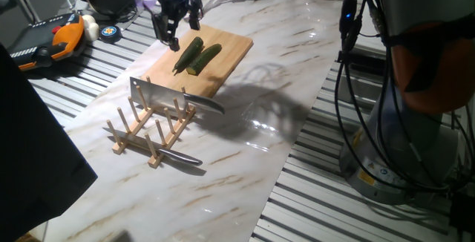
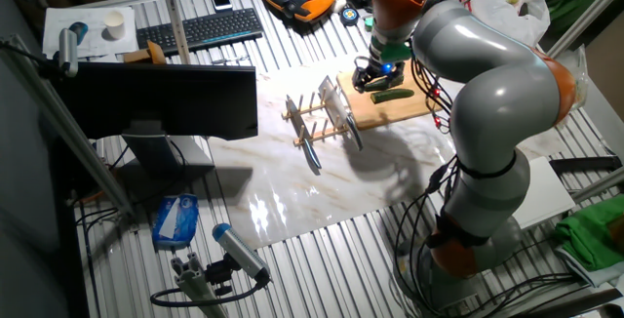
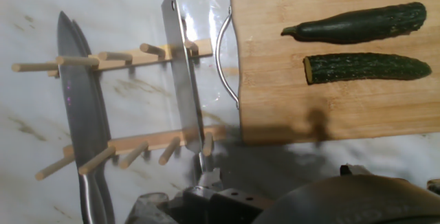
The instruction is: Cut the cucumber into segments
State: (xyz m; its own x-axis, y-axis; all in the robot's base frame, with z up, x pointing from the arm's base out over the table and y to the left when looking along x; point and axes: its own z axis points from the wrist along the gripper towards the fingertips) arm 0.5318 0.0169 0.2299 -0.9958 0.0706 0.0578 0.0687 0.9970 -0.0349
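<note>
The gripper (image 1: 177, 27) hangs above the near end of the wooden cutting board (image 1: 234, 47), its fingers spread apart and nothing between them; no blade is in hand.

The cucumber lies as two long pieces side by side on the middle of the board: the stem piece (image 3: 357, 23) nearer the board's far edge, the cut piece (image 3: 368, 67) just beside it, close but seemingly not touching; no short segments show yet.

The cleaver (image 3: 182, 80) stands on edge in the wooden peg rack (image 1: 152, 127) just off the board's near end, beside the board's metal handle (image 3: 223, 56); a chef's knife (image 3: 79, 114) sits in an outer slot.

Risks, as I judge them:
- a skewed grasp on the cleaver could drag the light rack along the marble worktop (image 1: 245, 168);
- the round pieces, unrestrained, could roll under a blade;
- a descent here could knock the nearest piece off the board.
</note>
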